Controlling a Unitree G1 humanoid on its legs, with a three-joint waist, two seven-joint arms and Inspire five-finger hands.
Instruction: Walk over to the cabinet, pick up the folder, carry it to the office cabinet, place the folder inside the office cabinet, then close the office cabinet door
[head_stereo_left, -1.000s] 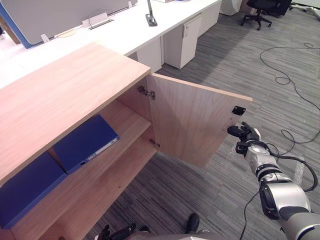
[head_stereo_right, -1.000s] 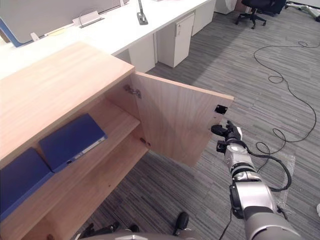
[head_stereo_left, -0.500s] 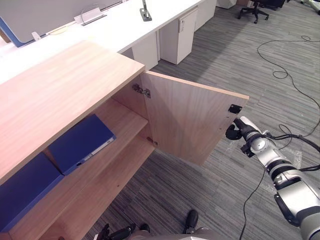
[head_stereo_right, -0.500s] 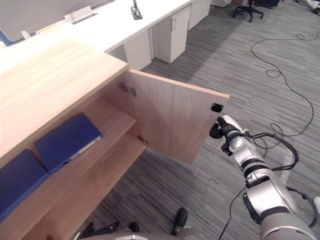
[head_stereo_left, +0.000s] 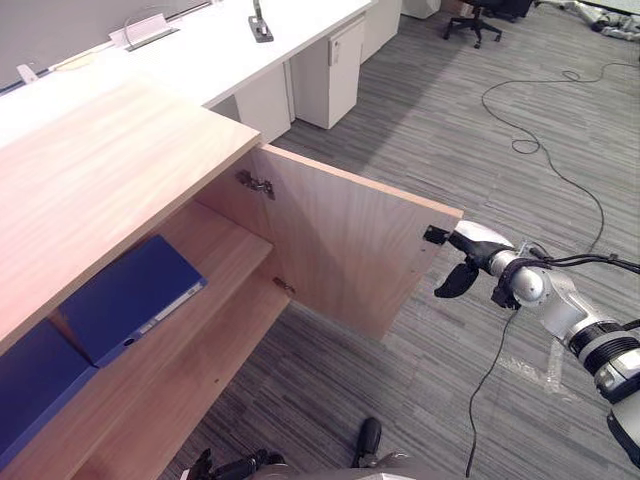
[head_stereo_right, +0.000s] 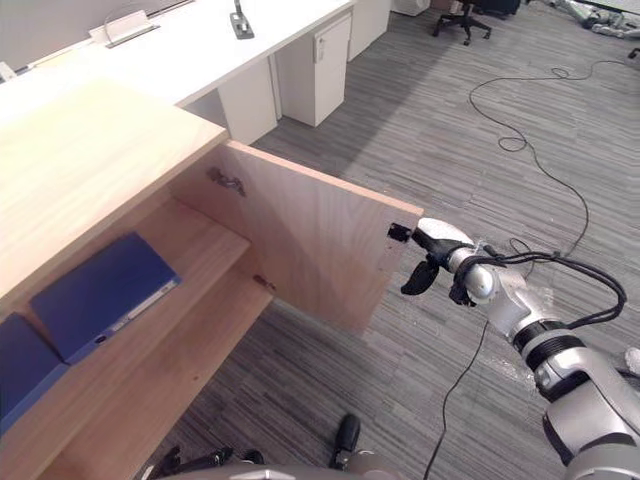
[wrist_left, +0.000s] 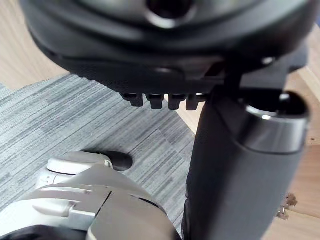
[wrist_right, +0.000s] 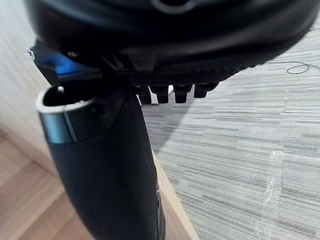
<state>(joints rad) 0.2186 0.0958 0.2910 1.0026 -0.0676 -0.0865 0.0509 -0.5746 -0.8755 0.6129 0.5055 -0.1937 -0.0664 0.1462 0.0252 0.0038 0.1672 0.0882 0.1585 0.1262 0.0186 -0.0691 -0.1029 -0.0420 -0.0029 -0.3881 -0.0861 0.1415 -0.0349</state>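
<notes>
The wooden office cabinet (head_stereo_left: 100, 190) stands at my left with its door (head_stereo_left: 350, 250) swung wide open. A blue folder (head_stereo_left: 130, 298) lies flat on the upper shelf inside. My right hand (head_stereo_left: 478, 243) is at the door's free edge, by the small black catch. Its fingers are straight along the outer side and its thumb (head_stereo_left: 455, 280) hangs down in front, holding nothing. In the right wrist view the same hand (wrist_right: 165, 30) shows the door's edge (wrist_right: 172, 200) just past its thumb. My left hand (wrist_left: 165, 50) hangs relaxed over the carpet beside the cabinet.
A second blue folder (head_stereo_left: 30, 385) lies on the same shelf at the lower left. Behind the cabinet runs a long white desk (head_stereo_left: 200, 50) with a white drawer unit (head_stereo_left: 325, 60) under it. An office chair (head_stereo_left: 475, 15) stands far back on the grey carpet.
The camera has shifted. My right hand has risen from below the door's free edge to the edge itself and turned, fingers on the outer side. The folders have not moved.
</notes>
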